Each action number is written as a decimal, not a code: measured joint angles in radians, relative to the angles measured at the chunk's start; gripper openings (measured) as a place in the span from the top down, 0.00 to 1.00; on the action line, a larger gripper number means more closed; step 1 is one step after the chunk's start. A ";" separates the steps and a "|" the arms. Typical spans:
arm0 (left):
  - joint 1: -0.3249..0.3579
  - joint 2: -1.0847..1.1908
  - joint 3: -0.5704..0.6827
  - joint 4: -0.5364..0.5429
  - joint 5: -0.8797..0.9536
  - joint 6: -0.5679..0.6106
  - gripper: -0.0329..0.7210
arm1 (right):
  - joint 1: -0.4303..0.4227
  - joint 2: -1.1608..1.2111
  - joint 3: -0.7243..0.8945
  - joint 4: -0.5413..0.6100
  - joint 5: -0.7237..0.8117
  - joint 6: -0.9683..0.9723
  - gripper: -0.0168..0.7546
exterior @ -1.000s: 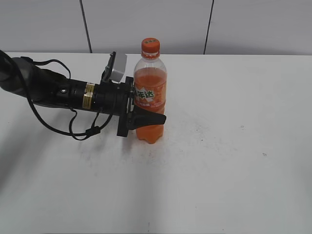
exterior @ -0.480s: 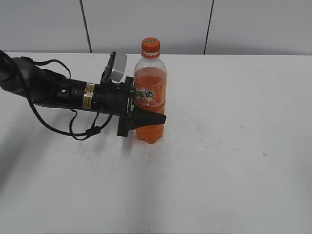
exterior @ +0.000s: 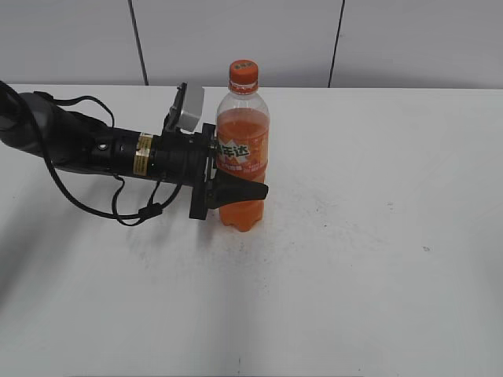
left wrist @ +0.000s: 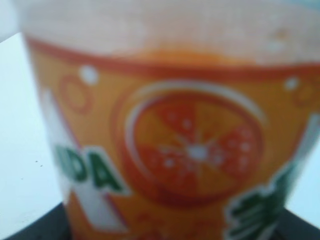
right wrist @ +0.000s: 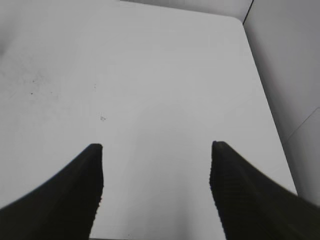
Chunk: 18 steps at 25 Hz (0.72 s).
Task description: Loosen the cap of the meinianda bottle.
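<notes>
The bottle [exterior: 242, 161] stands upright on the white table [exterior: 369, 259], a little left of the middle and toward the far side, with its orange cap [exterior: 243, 75] on top. The left gripper [exterior: 236, 188] reaches in level from the left and is pinched on the bottle at its lower body, just under the label; one dark finger [exterior: 240, 191] crosses the near side of the bottle, and the other is hidden behind it. The left arm [exterior: 94, 149] lies low over the table, its cable drooping beneath it.

In the left wrist view the bottle [left wrist: 170, 140] fills the picture, blurred and very close, showing an orange-slice emblem and green letters on the label.

The right gripper [right wrist: 156, 167] shows only in its own wrist view: its two dark fingers [right wrist: 80, 190] are spread wide apart above bare table [right wrist: 150, 75], holding nothing.

Against the pictures from a second and half a second ago, almost nothing differs. The bottle stands in the same place, the cap sits at the same height, and the left gripper's clasp and the arm's pose are unchanged. No turn of the cap can be made out.
</notes>
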 joint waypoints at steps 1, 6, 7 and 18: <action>0.000 0.000 0.000 0.000 0.000 0.000 0.41 | 0.000 0.022 -0.019 -0.001 0.011 0.000 0.33; -0.001 0.000 0.000 -0.001 0.001 0.000 0.41 | 0.000 0.243 -0.138 -0.001 0.081 0.000 0.33; -0.001 0.000 0.000 -0.001 0.001 0.000 0.41 | 0.000 0.298 -0.165 0.001 0.088 0.000 0.33; -0.001 0.000 0.000 -0.002 0.001 0.000 0.41 | 0.000 0.914 -0.561 0.008 0.132 0.005 0.33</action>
